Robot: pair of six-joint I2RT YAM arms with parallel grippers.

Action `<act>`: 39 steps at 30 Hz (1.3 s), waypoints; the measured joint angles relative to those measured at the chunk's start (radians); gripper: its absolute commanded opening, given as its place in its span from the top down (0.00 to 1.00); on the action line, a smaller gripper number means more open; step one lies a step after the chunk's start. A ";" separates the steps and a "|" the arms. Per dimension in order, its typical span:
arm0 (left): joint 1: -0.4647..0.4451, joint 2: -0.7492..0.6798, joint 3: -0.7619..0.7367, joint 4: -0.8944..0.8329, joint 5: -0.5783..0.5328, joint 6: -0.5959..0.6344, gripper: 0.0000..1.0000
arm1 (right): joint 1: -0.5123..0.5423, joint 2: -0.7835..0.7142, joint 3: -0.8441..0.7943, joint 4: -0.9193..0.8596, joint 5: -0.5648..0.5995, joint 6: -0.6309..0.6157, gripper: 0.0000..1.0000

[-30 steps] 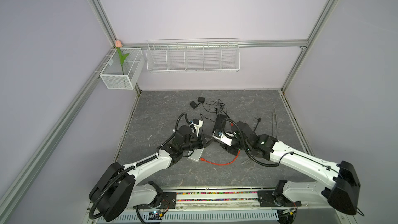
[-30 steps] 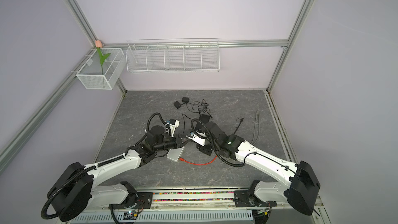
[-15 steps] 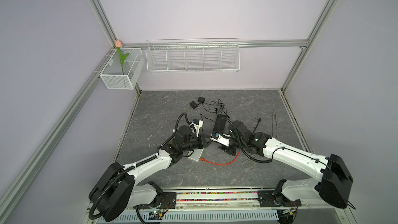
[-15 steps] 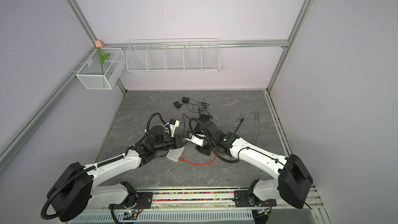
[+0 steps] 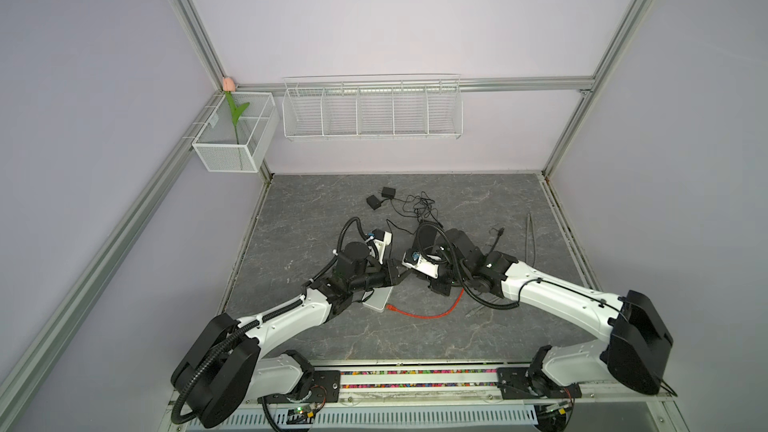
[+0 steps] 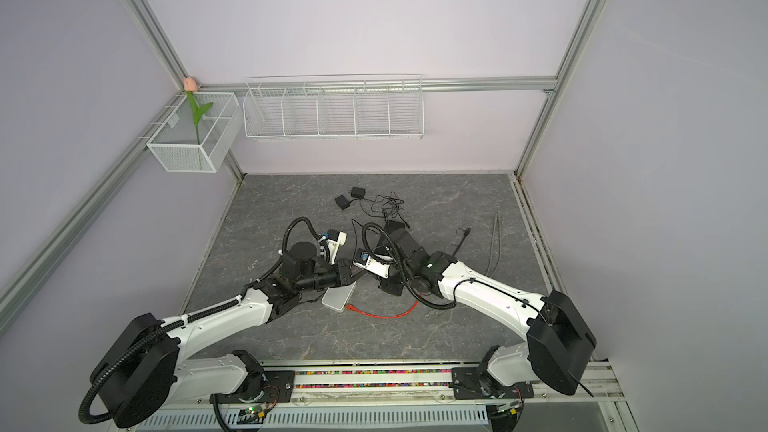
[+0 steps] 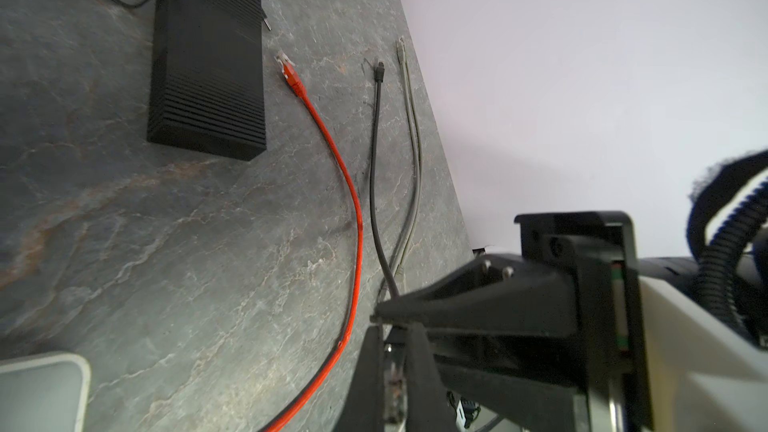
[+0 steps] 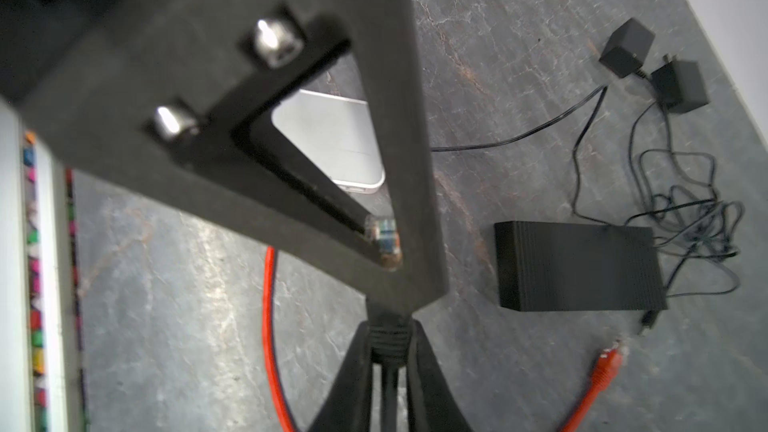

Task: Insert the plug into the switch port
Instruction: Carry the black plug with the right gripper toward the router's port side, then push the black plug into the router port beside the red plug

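Right gripper [image 8: 390, 324] has closed on the black cable [image 8: 388, 351], left gripper [image 7: 392, 332] pinching its plug [image 8: 384, 238]

R hand [image 8: 389, 326] went from half-open to shut on black ribbed cable boot [image 8: 389, 347] at its tips, behind clear plastic plug [image 8: 383, 239]; R arm's black elbow [image 5: 636, 347] swung inward.

Enclosure: 3 plain lilac walls [image 5: 395, 14], framed by aluminium rails [image 5: 519, 85]. Back wall carries 1 white wire rack [image 5: 372, 112] with 5 compartments. Left corner: 1 white mesh basket [image 5: 226, 155], 1 pink tulip [image 5: 228, 84] standing in it. Bench [image 5: 395, 342] top grey, marbled. Light even, diffuse.
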 measured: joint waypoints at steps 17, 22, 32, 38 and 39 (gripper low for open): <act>0.253 -0.153 -0.004 -0.320 -0.169 0.126 0.38 | -0.011 0.108 0.206 -0.164 0.076 0.097 0.93; 0.272 -0.212 -0.017 -0.389 -0.320 0.188 0.38 | 0.014 0.205 0.237 -0.222 0.130 0.157 0.93; 0.278 0.026 -0.039 -0.402 -0.299 0.237 0.42 | 0.098 0.342 0.176 -0.231 0.151 0.292 0.93; 0.278 0.104 -0.039 -0.369 -0.243 0.241 0.45 | 0.143 0.433 0.177 -0.198 0.148 0.320 0.93; 0.278 0.113 -0.039 -0.359 -0.235 0.241 0.45 | 0.148 0.447 0.179 -0.194 0.148 0.323 0.93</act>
